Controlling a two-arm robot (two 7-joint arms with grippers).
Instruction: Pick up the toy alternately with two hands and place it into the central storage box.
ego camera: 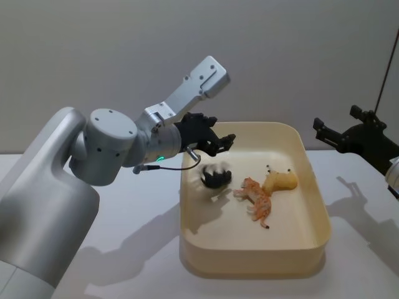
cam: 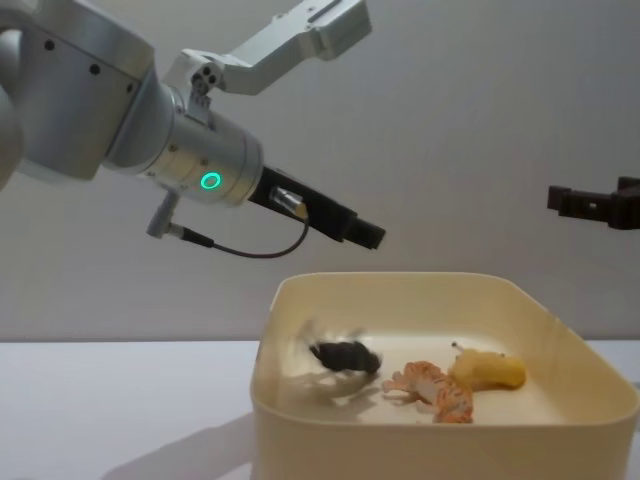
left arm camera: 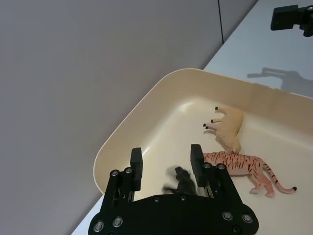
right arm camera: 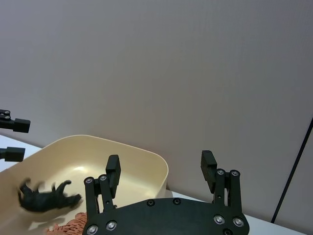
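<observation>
The cream-yellow storage box [ego camera: 249,261] sits on the white table in front of me. Inside it a black toy animal [ego camera: 216,176] shows blurred near the box's left side, also seen as the black toy [cam: 345,355] just above the floor. My left gripper [ego camera: 218,134] hangs open above that toy with nothing between its fingers [left arm camera: 196,156]. An orange striped tiger [ego camera: 257,196] and a yellow animal [ego camera: 282,180] lie on the box floor to the toy's right. My right gripper [ego camera: 318,131] stands open and holds nothing, in the air off the box's right rear corner.
White table surface lies around the box on both sides, with a grey wall behind. A thin dark seam runs up the wall at the far right. A black cable [cam: 240,250] loops under the left wrist.
</observation>
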